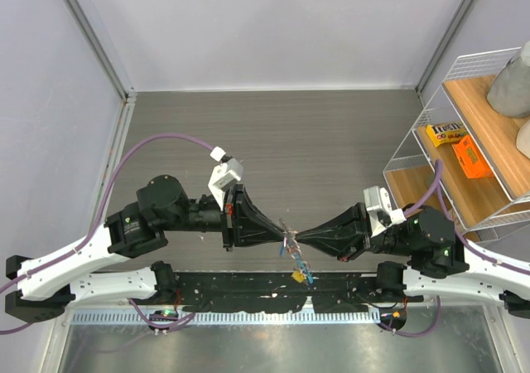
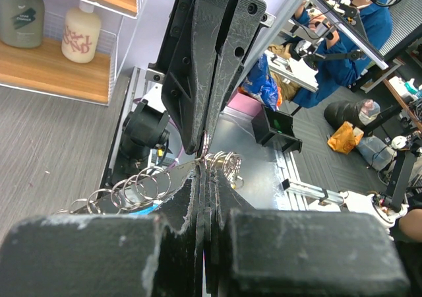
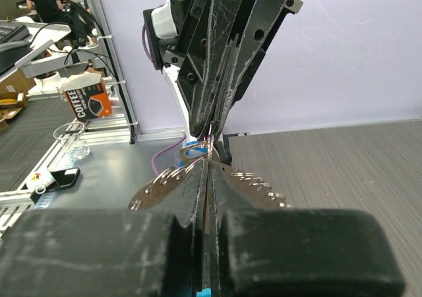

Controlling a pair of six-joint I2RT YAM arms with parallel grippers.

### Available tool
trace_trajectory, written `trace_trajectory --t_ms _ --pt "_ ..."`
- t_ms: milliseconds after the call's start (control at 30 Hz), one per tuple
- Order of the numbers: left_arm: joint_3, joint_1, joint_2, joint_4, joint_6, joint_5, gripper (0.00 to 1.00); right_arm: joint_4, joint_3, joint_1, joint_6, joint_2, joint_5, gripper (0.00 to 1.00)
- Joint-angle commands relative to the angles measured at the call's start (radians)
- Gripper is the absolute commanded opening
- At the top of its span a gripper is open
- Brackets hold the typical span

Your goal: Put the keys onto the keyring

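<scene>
One keyring (image 1: 286, 239), two arms (image 1: 124, 232) (image 1: 439, 244), keys (image 1: 302, 272) too bunched to count.

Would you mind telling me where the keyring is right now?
In the top view, the keyring is near the centre, pinched between the left tool and right tool, with the keys trailing below it.

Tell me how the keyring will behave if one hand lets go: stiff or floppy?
Probably floppy: the keyring shows as loose linked coils, so it would likely sag. The keys dangling beneath would probably swing and tug it.

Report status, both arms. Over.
Left gripper and right gripper shut, tip to tip on the keyring. Keys dangle beneath, yellow and blue tags. Nothing blocking seen.
</scene>
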Motion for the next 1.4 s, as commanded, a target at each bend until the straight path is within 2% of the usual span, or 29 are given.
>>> trace_trajectory --t_ms 0,700,1133,1367 --pt "0.032 -0.002 -0.015 0.023 0.018 -0.009 0.00 0.094 0.056 0.006 0.002 -0.009 0.002 0.06" --pt "0.032 -0.002 -0.027 0.012 0.014 -0.056 0.00 0.117 0.050 0.019 0.017 0.002 0.005 0.06" --pt "0.026 -0.003 -0.047 -0.006 0.036 -0.082 0.00 0.148 0.035 0.026 0.048 -0.017 0.170 0.06" --pt "0.054 -0.002 -0.044 -0.061 0.140 -0.131 0.00 0.112 0.067 0.031 0.099 0.023 0.226 0.06"
